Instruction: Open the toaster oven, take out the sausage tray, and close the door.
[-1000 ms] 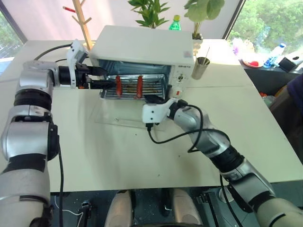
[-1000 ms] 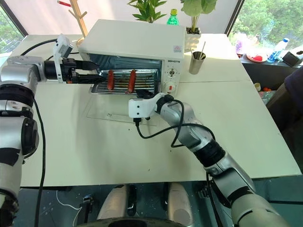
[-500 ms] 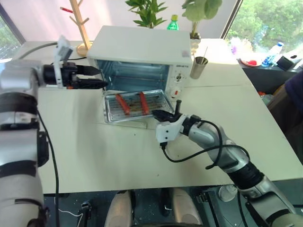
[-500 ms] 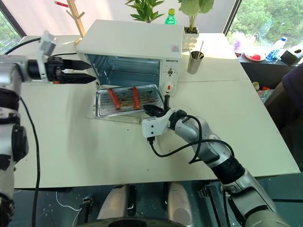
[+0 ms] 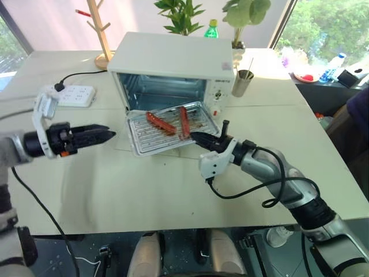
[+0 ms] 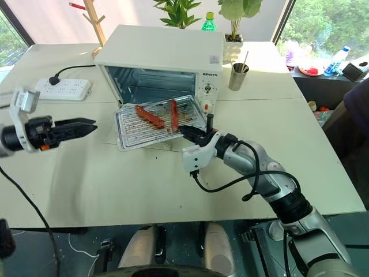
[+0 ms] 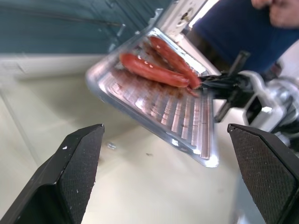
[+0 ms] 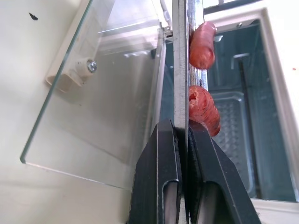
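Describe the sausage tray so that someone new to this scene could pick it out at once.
Find the white toaster oven at the back of the table, its glass door folded down. Just in front of its mouth, the right gripper pinches the sausage tray by its edge. It is the one shiny ridged metal thing, carrying two red sausages.

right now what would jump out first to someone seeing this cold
The sausage tray, shiny metal with two red sausages, sits out in front of the white toaster oven, pinched at its near edge by the right gripper. The door hangs open, laid flat under the tray. Off to the left over the table, the left gripper hovers open.
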`<act>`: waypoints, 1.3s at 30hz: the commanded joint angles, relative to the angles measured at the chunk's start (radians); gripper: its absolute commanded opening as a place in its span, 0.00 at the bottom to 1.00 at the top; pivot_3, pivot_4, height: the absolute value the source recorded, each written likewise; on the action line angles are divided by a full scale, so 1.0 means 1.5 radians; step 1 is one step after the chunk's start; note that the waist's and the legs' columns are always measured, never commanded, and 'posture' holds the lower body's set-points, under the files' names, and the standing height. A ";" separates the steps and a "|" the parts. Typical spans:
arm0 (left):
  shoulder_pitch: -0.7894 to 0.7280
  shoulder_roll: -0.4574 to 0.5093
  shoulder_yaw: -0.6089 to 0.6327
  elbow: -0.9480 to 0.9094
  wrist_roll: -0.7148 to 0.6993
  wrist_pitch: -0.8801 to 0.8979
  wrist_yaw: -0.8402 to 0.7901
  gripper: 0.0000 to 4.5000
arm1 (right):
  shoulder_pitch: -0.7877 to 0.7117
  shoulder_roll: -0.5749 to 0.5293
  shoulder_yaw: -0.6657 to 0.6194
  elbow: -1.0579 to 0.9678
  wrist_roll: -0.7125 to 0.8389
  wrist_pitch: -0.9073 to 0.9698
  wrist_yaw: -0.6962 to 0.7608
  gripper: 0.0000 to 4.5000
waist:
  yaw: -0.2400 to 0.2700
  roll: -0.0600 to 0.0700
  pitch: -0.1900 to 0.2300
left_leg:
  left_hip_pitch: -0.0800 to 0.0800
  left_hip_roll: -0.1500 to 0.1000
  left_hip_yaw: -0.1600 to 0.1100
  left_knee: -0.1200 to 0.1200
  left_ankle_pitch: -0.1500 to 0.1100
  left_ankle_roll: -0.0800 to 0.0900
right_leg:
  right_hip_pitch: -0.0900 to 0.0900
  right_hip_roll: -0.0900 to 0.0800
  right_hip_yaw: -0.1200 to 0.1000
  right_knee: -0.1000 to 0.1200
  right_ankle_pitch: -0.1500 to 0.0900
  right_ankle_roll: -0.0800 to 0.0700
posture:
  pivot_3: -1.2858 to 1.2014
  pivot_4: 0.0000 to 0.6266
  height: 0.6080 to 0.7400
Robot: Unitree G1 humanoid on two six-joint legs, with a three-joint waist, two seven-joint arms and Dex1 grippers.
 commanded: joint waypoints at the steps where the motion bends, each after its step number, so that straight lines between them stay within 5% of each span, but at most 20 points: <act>1: 0.015 -0.066 0.079 -0.092 -0.070 0.106 0.100 1.00 | -0.013 -0.014 -0.032 -0.009 0.002 -0.039 -0.020 0.01 | 0.000 0.000 0.000 | 0.000 0.000 0.000 0.000 0.000 0.000 | 0.000 0.000 0.000 0.000 0.000 0.000 | 0.52 0.24 0.82; 12: -0.008 -0.261 0.120 -0.116 -0.170 0.178 0.340 1.00 | -0.005 -0.020 -0.055 -0.027 0.013 -0.084 -0.016 0.01 | 0.000 0.000 0.000 | 0.002 0.000 -0.001 0.000 0.000 -0.001 | 0.002 -0.001 0.000 0.000 0.000 0.000 | 0.52 0.24 0.82; 22: -0.055 -0.333 0.115 -0.001 -0.254 0.178 0.484 1.00 | 0.012 -0.015 -0.058 -0.035 0.010 -0.083 -0.008 0.01 | -0.001 0.000 0.000 | 0.006 -0.002 -0.002 -0.001 0.000 -0.001 | 0.006 -0.002 0.000 0.000 0.000 0.000 | 0.52 0.24 0.82; 25: -0.051 -0.333 0.109 0.004 -0.282 0.178 0.497 0.80 | 0.012 -0.012 -0.062 -0.039 0.010 -0.077 -0.006 0.00 | -0.001 0.000 0.000 | 0.008 -0.002 -0.002 -0.001 0.000 -0.001 | 0.007 -0.002 0.000 0.000 0.000 0.000 | 0.52 0.24 0.82; 32: -0.036 -0.324 0.094 0.016 -0.374 0.178 0.541 0.01 | 0.008 -0.012 -0.066 -0.037 0.008 -0.077 -0.005 0.00 | 0.000 0.000 0.000 | 0.008 -0.002 -0.003 -0.001 0.000 -0.001 | 0.008 -0.002 0.000 0.000 0.000 0.000 | 0.52 0.24 0.82; 39: -0.003 -0.342 0.096 0.032 -0.459 0.175 0.636 0.01 | 0.009 -0.029 -0.072 -0.031 0.010 -0.092 0.005 0.00 | 0.000 0.000 0.000 | 0.008 -0.002 -0.003 -0.001 0.000 -0.001 | 0.008 -0.002 0.000 0.000 0.000 0.000 | 0.52 0.24 0.82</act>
